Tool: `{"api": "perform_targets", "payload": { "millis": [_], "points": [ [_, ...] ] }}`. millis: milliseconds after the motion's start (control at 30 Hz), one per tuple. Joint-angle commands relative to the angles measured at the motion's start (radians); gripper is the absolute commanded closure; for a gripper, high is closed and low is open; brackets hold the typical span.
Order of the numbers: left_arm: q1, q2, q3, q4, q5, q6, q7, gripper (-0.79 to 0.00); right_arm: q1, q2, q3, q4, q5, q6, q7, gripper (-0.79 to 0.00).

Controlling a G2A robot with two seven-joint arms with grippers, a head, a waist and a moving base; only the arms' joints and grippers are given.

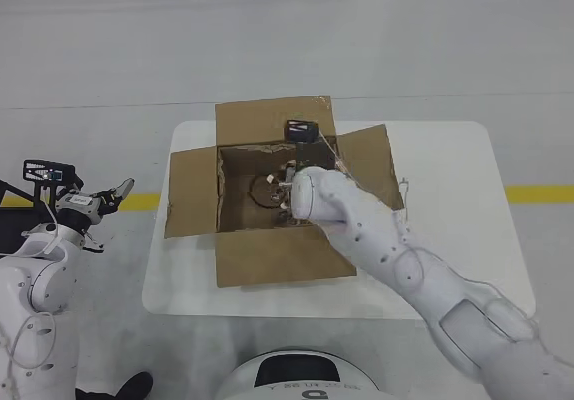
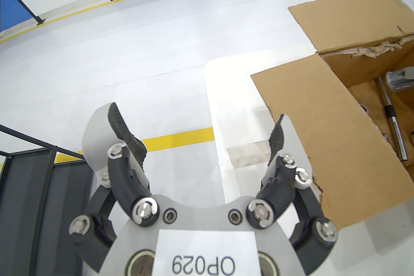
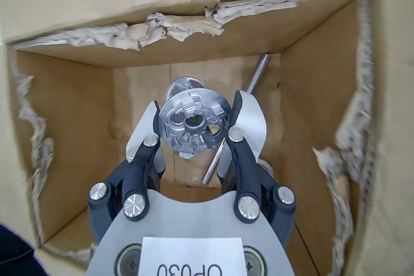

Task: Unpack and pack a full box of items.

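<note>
An open cardboard box [image 1: 192, 190] with its flaps spread sits on the white table [image 1: 447, 180]. My right gripper [image 3: 195, 123] is down inside the box [image 3: 64, 102], shut on a round silver metal disc part [image 3: 194, 125] with cut-outs and a centre hole. A long metal rod [image 3: 255, 75] lies on the box floor behind it, and another silver part [image 3: 181, 86] sits just beyond the disc. My left gripper [image 2: 197, 131] hangs open and empty off the table's left side, apart from the box flap [image 2: 326, 141]. The rod [image 2: 393, 118] shows there too.
The box rim is torn and ragged [image 3: 168, 29]. A dark rack [image 2: 35, 190] stands beside my left arm. A yellow floor line [image 1: 557, 193] runs behind the table. Bare table surface [image 1: 457, 260] lies right of the box.
</note>
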Motion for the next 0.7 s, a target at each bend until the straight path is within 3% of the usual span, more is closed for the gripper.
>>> {"api": "perform_targets", "payload": {
  "millis": [0,167,300,433,533,667],
  "points": [
    [0.000,0.000,0.000,0.000,0.000,0.000,0.000,-0.785,-0.112,0.038,0.087,-0.174,-0.055,-0.045,-0.019,0.000],
    [0.000,0.000,0.000,0.000,0.000,0.000,0.000,-0.785,-0.400,0.096,0.341,-0.538,-0.017,-0.202,-0.184,0.000],
    [0.000,0.000,0.000,0.000,0.000,0.000,0.000,-0.785,-0.595,0.109,0.515,-0.696,0.091,-0.285,-0.384,0.000],
    [0.000,0.000,0.000,0.000,0.000,0.000,0.000,-0.785,-0.707,0.111,0.667,-0.726,0.205,-0.303,-0.499,0.000],
    [0.000,0.000,0.000,0.000,0.000,0.000,0.000,-0.785,-0.748,0.108,0.759,-0.702,0.260,-0.246,-0.552,0.000],
    [0.000,0.000,0.000,0.000,0.000,0.000,0.000,-0.785,-0.763,0.108,0.852,-0.628,0.316,-0.178,-0.524,0.000]
  ]
}}
